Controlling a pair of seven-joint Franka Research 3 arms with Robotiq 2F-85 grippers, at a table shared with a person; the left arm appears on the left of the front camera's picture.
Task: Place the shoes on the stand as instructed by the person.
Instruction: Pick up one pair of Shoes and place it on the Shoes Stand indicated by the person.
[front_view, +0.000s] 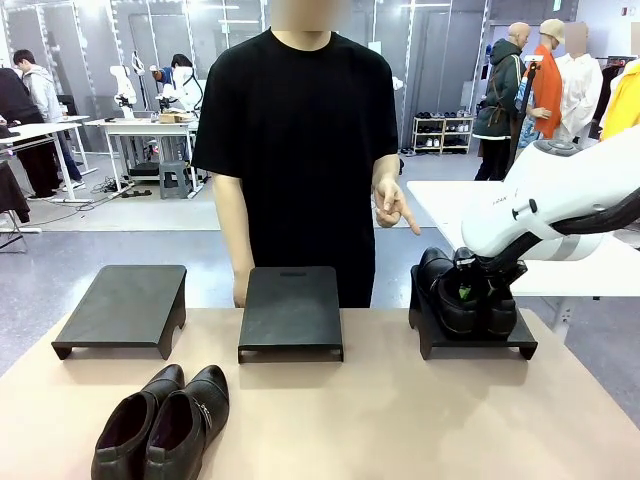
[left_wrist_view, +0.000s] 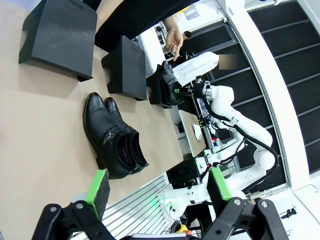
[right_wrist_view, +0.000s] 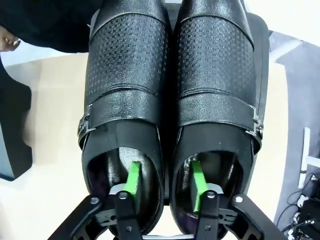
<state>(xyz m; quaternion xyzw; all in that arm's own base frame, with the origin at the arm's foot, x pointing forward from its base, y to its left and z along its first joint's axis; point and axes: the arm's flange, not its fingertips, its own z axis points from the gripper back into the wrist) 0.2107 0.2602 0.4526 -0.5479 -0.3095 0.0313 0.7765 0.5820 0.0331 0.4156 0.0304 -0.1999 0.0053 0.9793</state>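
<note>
1. The far pair of shoes (front_view: 437, 282) sat side by side on the right stand (front_view: 430, 345), toes toward the person (front_view: 300, 150).
2. The right gripper (right_wrist_view: 165, 182) hung over the heels of that pair, with one of its fingers (right_wrist_view: 132, 179) lowered into each shoe opening and the two inner walls between them. The fingers stood fairly wide, and a gap showed between each pad and the leather, so nothing was clamped.
3. The near pair of shoes (front_view: 165, 425) lay on the table (front_view: 400, 420) at the near left, in front of the left stand (front_view: 120, 305), toes toward the far side.
4. The middle stand (front_view: 290, 310) stood between the other two.
5. The person's hand (front_view: 393, 207) pointed a finger down toward the right stand.
6. The left gripper (left_wrist_view: 157, 187) hung above the near left of the table, its fingers spread wide with nothing between them.
</note>
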